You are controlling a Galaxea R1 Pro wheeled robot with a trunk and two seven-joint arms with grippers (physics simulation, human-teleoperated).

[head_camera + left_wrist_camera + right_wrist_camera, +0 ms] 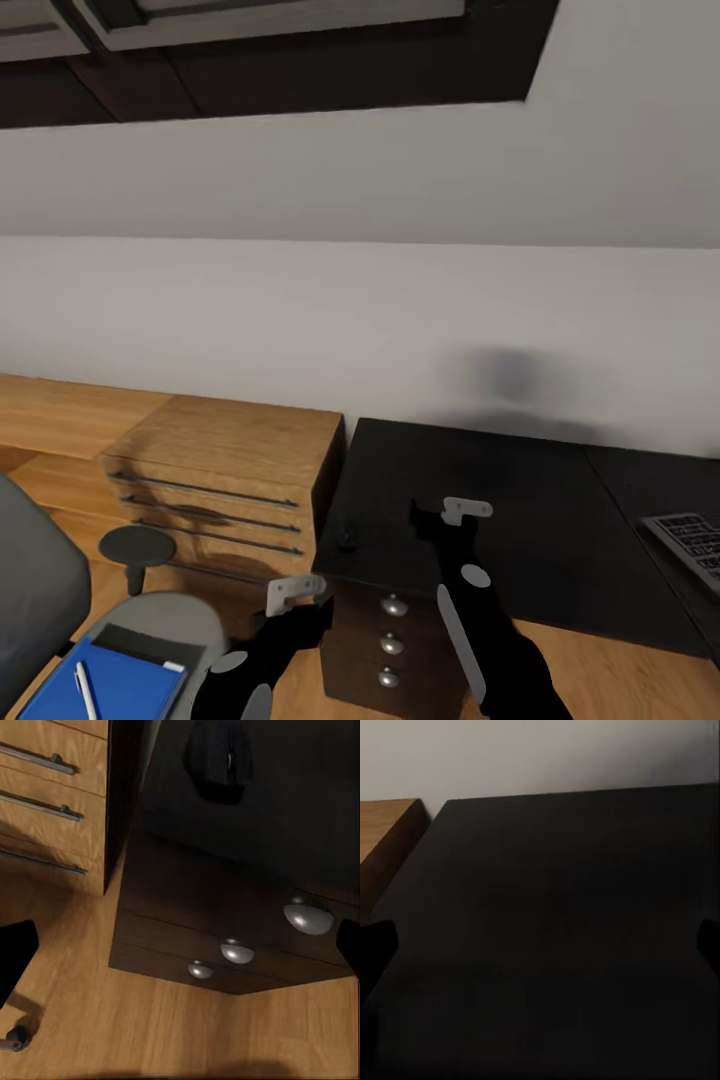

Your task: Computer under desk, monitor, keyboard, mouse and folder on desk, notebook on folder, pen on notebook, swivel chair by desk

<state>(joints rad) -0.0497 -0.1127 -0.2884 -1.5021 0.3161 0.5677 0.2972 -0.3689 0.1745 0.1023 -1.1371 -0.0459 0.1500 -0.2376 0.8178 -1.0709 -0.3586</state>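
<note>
Both hands are hanging empty with fingers spread wide: left hand [297,592] low by the dark drawer unit [392,640], right hand [455,512] over the bare black counter [520,500], likely scouting space. Mouse [347,535] is sitting at the counter's left edge, keyboard [690,545] far right. Folder [110,685], notebook [145,645] and pen [86,690] are waiting on the swivel chair [175,615].

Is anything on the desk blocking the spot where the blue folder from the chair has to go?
Nothing visible does. The desk top is bare between the mouse near its left end and the keyboard at the right edge. The folder lies on the swivel chair, under the notebook and pen.
</note>
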